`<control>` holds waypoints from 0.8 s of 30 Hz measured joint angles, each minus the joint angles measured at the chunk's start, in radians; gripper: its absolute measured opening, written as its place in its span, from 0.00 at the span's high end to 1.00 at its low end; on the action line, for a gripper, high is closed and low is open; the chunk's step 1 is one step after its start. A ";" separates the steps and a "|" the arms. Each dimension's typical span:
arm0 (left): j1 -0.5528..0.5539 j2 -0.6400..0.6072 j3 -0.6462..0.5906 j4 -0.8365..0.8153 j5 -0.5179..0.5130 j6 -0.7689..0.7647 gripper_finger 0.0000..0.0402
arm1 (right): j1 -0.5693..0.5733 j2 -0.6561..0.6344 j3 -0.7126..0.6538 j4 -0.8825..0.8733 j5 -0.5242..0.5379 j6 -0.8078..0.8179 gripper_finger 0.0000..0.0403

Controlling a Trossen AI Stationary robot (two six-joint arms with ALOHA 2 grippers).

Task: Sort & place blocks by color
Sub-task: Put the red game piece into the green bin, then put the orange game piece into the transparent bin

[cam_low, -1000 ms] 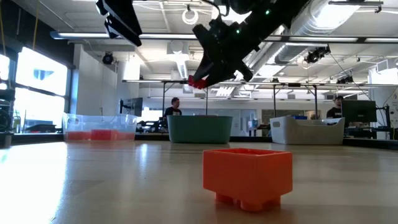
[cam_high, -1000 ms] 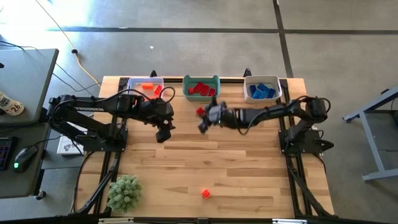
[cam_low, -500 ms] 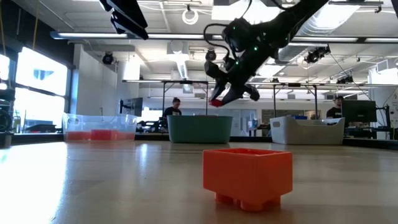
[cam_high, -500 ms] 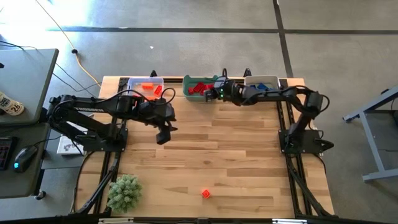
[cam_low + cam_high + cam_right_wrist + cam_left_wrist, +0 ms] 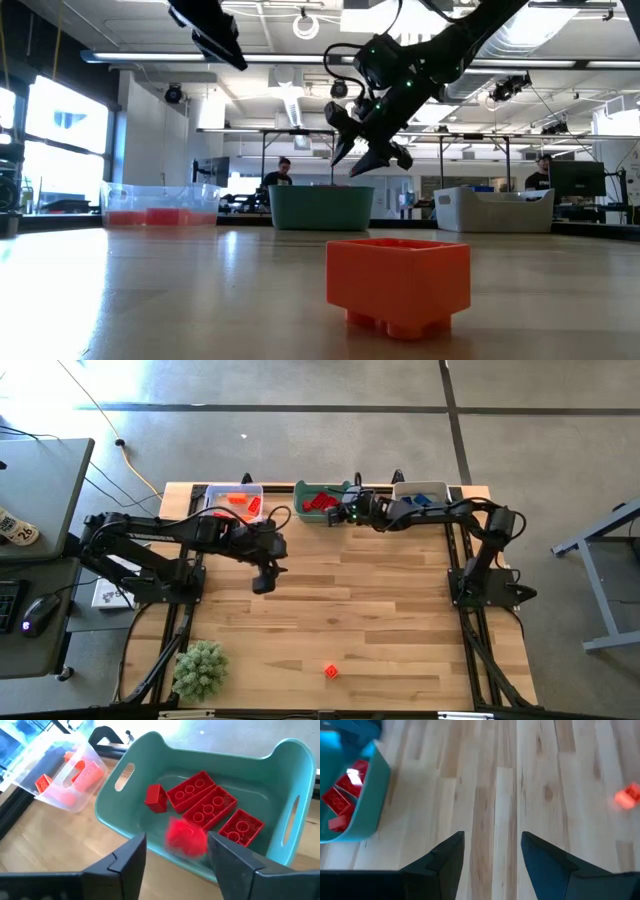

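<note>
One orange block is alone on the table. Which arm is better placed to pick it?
Probably the left. Its open gripper hangs over the bare table, nearer the orange block; the right gripper is open over the teal bin.

You can read only one marking: the number 26 on a pale cup lying on the side desk (image 5: pixel 45 465) left of the table. Nothing else is legible.
</note>
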 joint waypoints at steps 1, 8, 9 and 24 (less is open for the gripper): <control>0.000 0.002 -0.002 -0.009 0.002 0.017 0.54 | 0.000 -0.002 0.000 -0.001 -0.001 0.016 0.50; -0.003 0.012 -0.001 0.005 0.007 0.106 0.54 | 0.016 -0.062 0.000 0.016 -0.013 0.052 0.49; -0.004 0.016 0.000 0.019 0.008 0.120 0.54 | 0.024 -0.080 0.000 0.020 -0.014 0.052 0.50; -0.073 0.086 -0.001 0.183 0.029 0.356 0.43 | 0.262 -0.319 0.000 0.035 0.167 0.013 0.51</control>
